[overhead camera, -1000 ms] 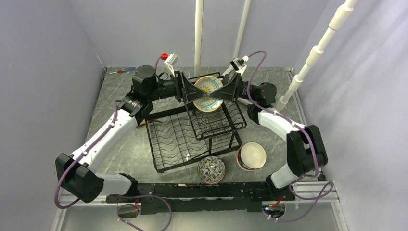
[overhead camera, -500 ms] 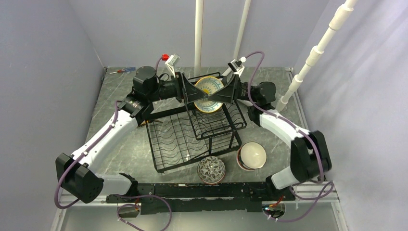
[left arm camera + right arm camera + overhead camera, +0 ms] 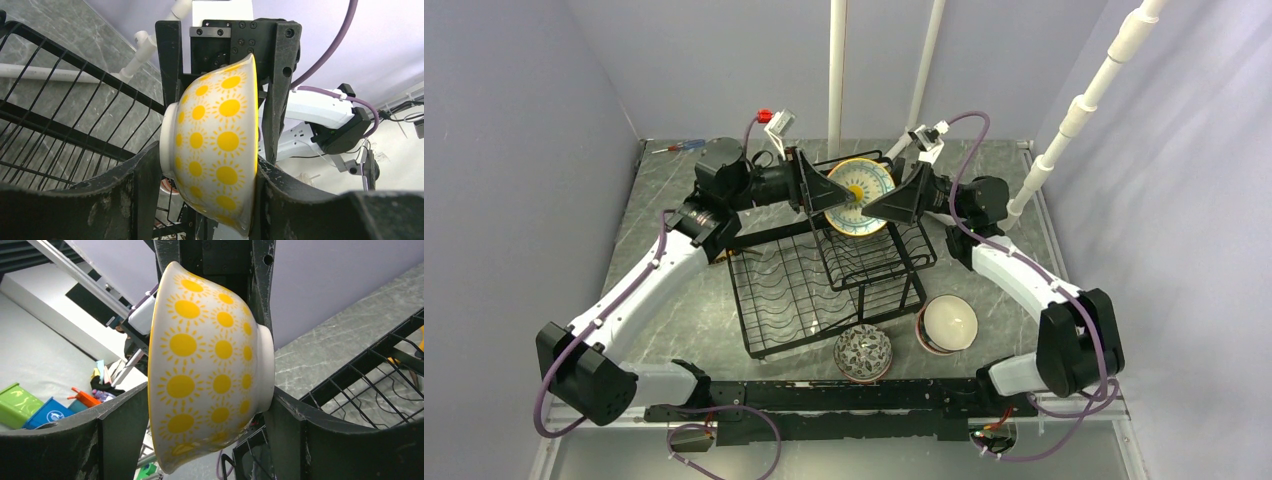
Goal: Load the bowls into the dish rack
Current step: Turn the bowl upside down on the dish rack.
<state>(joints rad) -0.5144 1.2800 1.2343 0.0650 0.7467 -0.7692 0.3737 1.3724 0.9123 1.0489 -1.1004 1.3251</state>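
A yellow sun-dotted bowl (image 3: 861, 183) is held tilted, open side up, above the far end of the black wire dish rack (image 3: 774, 290). My left gripper (image 3: 837, 200) is shut on it from the left, and my right gripper (image 3: 871, 205) is closing on it from the right. In the left wrist view the bowl (image 3: 215, 135) sits foot-to-rim between the fingers of the left gripper (image 3: 207, 162). In the right wrist view the bowl (image 3: 200, 365) fills the right gripper (image 3: 210, 402). A dark patterned bowl (image 3: 863, 353) lies upside down and a white-inside bowl (image 3: 948, 322) stands upright, both on the table in front of the rack.
The rack's slanted upper basket (image 3: 879, 255) sits under the held bowl. Rack wires show in both wrist views (image 3: 50, 100) (image 3: 370, 390). A screwdriver (image 3: 679, 147) lies at the far left. White poles (image 3: 836, 70) (image 3: 1074, 120) stand behind and right.
The bowl has tilted so more of its inside faces up. The right wrist and elbow have shifted a little to the right; the left gripper has barely moved.
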